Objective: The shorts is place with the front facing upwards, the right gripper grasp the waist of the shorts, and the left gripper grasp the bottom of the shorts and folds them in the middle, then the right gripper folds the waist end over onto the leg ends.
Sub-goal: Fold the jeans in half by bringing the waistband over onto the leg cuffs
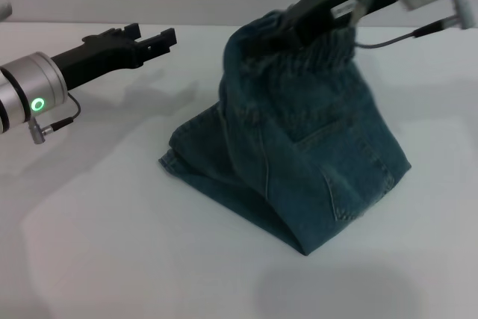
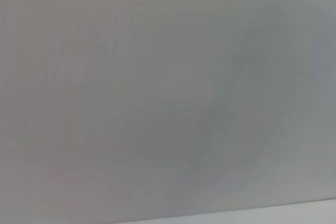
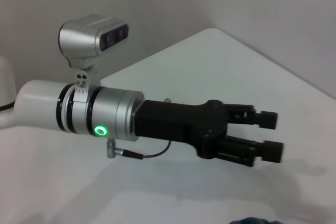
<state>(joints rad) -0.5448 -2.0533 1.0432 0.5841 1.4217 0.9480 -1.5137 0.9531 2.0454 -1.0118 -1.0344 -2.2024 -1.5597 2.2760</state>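
The right gripper [image 1: 287,24] is closed on the waist end [image 1: 317,46], lifting the shorts [image 1: 299,155] above the table [image 1: 97,244]. The left gripper [image 1: 153,37], at 9 o'clock from them, has parted fingers and holds nothing.

Head camera looks down at the table [image 1: 112,244]; right wrist faces the left gripper [image 3: 265,136] (shared), left wrist close on blank surface.

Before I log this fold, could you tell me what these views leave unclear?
- Right end effector, head view: fingertips buried in the gathered waist end of the shorts.
- Leg ends: hidden under the draped denim.
- Left wrist view: only blank surface.
- Right wrist view: shorts cut off by an edge.
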